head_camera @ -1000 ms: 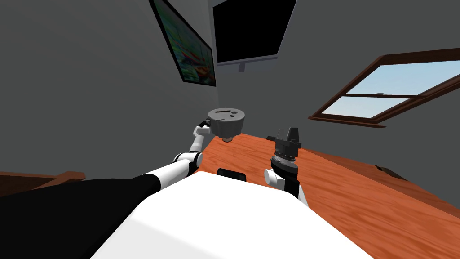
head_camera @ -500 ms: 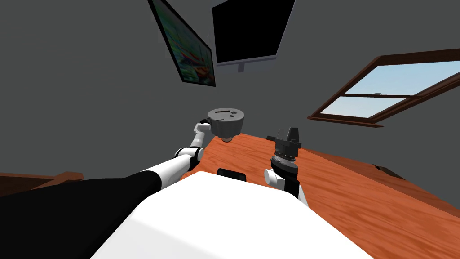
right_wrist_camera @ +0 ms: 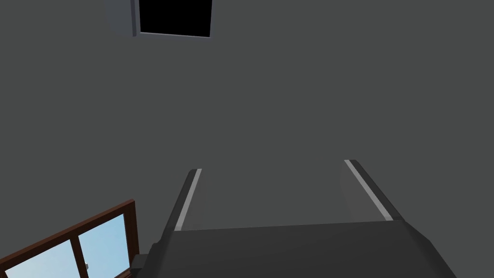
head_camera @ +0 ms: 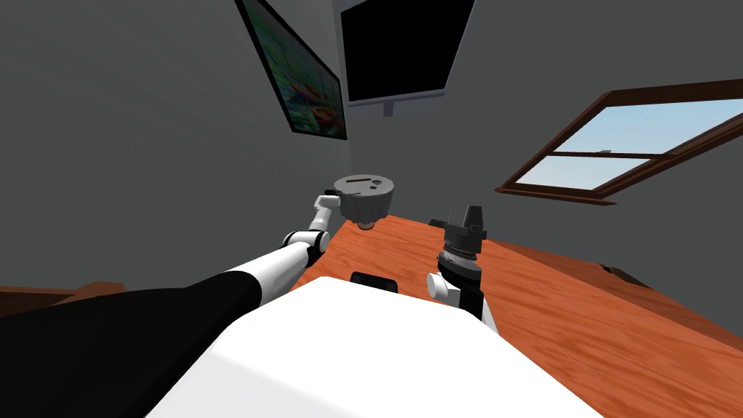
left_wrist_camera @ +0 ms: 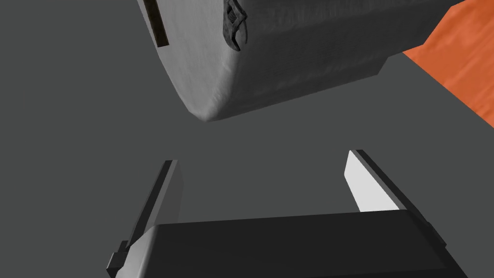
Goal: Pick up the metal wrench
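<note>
The orange wooden worktop (head_camera: 580,326) runs off toward 1 o'clock; at its far corner, about 12 o'clock, a grey round drum (head_camera: 366,197) stands on a narrow foot, which lifts its flat top well clear of the wood; the left arm (head_camera: 308,236) reaches out at 11 o'clock along the worktop's edge, bringing its hand to the drum's side from 9 o'clock; the left jaws stand spread with nothing between them, near the drum's wall but apart from it, likely held wide for a grasp not yet made; the right arm (head_camera: 459,250) points upward at 1 o'clock, right jaws spread too, seemingly parked out of the way; the small dark wrench (left_wrist_camera: 235,25) lies flat on the drum's top near its rim; I judge the left jaws must clear that rim to reach it.
</note>
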`<state>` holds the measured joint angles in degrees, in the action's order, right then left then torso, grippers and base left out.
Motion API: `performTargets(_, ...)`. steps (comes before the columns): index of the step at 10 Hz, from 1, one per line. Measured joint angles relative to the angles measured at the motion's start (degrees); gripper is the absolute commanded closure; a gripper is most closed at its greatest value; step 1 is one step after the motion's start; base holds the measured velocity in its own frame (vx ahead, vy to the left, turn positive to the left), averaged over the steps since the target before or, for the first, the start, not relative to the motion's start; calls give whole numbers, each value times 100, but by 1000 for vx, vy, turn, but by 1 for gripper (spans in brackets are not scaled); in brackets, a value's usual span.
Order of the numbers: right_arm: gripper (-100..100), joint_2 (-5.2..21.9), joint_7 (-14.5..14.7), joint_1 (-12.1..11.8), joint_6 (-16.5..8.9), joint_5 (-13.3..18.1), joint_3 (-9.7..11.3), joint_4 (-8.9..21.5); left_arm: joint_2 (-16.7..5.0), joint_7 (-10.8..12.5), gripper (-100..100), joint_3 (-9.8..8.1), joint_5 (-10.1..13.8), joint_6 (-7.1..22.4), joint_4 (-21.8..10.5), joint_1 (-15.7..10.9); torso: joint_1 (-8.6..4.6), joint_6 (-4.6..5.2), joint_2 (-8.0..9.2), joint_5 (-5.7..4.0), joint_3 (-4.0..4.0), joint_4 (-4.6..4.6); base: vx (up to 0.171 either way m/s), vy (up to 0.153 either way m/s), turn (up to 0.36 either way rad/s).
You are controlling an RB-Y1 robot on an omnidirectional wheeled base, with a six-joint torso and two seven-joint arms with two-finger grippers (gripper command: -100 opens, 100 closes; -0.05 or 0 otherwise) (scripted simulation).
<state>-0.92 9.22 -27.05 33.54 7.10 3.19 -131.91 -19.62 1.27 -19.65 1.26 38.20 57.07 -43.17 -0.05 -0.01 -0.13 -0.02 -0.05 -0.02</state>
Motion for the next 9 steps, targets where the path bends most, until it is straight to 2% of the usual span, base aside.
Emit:
performTargets(3,0,0,0,0,0,0,0,0,-135,18,-100,-6,50,414,-440,-342,0,-1,-10,1,-7,-4,39,-6,-14)
performTargets(5,0,0,0,0,0,0,0,0,-229,14,-100,-6,93,573,-786,-551,4,-1,-5,1,-3,-1,39,2,-26)
performTargets(9,0,0,0,-1,0,0,0,0,-433,37,-100,11,177,1078,-1406,-977,3,0,-20,1,-12,-5,68,1,-30)
